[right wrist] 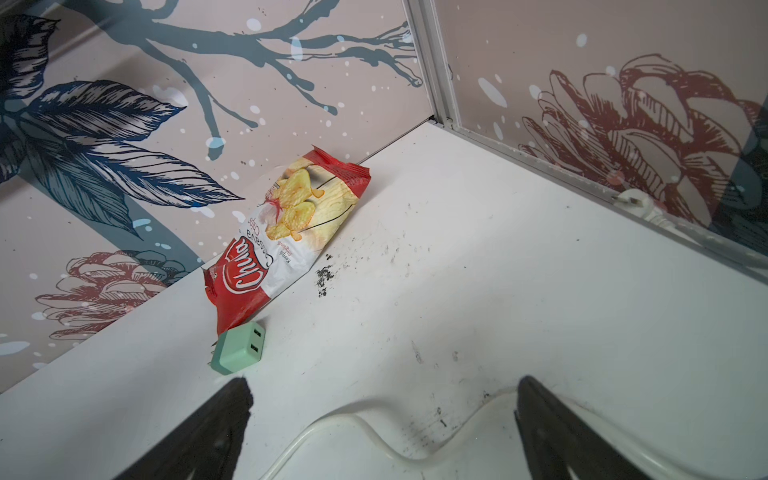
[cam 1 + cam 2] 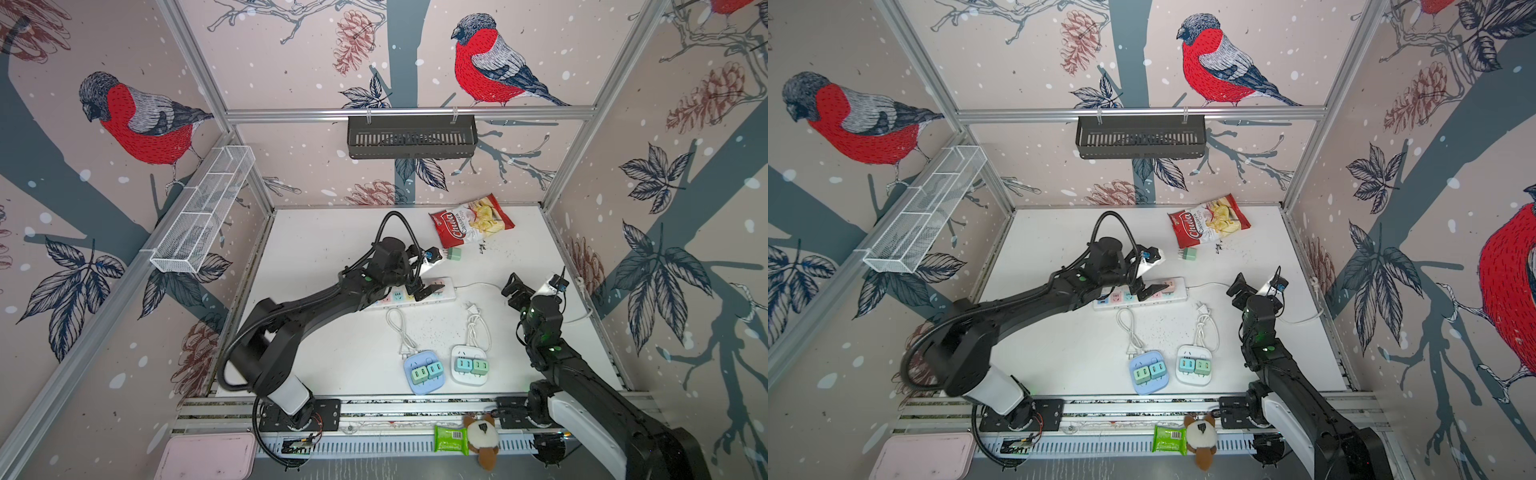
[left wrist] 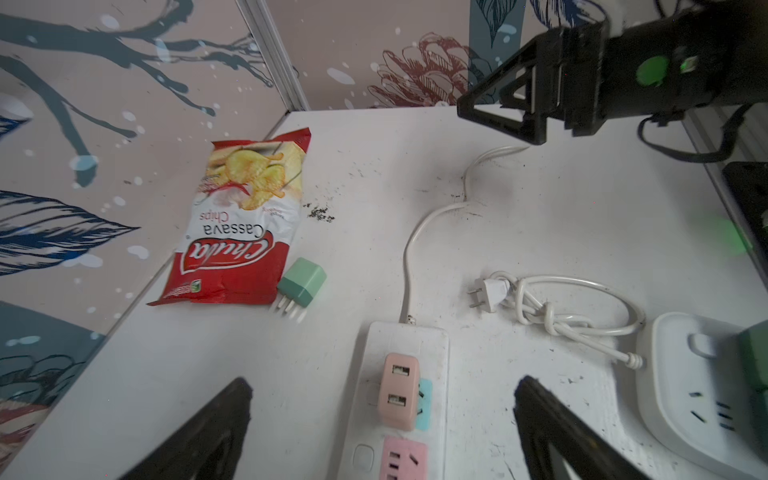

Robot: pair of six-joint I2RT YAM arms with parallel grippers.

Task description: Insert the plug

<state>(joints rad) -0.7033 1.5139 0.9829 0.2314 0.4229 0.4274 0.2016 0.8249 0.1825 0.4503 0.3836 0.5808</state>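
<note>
Green plug (image 3: pixel 302 282): left wrist shows prongs, right wrist ports.

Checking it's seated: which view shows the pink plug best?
Left wrist view: the pink plug sits close and unobstructed in the power strip. In a top view it is a tiny patch; the right wrist view misses it.

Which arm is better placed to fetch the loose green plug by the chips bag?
Left. The left gripper, jaws open, hangs over the strip, close to the green plug; the right gripper is farther off, over the cord.
</note>
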